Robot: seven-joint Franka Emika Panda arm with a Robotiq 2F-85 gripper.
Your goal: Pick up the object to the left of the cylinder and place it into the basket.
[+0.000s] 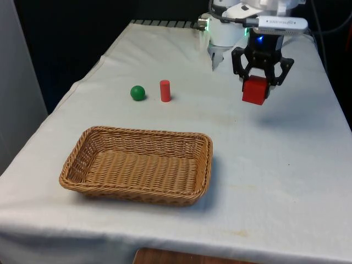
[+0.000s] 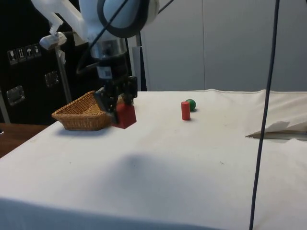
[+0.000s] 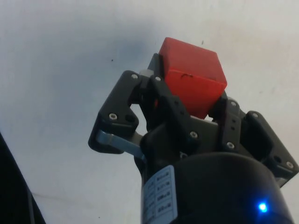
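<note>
The gripper (image 1: pixel 257 82) is clamped on a red cube (image 1: pixel 254 91), lifted off the cloth, at the front view's right. The basket (image 1: pixel 82 144) sits nearer and well left of it.

basket (image 1: pixel 137 165): we see woven wicker, rough and ribbed
table cloth (image 1: pixel 286 165): we see matt white fabric
red cube (image 3: pixel 191 77): smooth and matt to us
gripper (image 3: pixel 187 100): we see black matt plastic with metal screws
</note>
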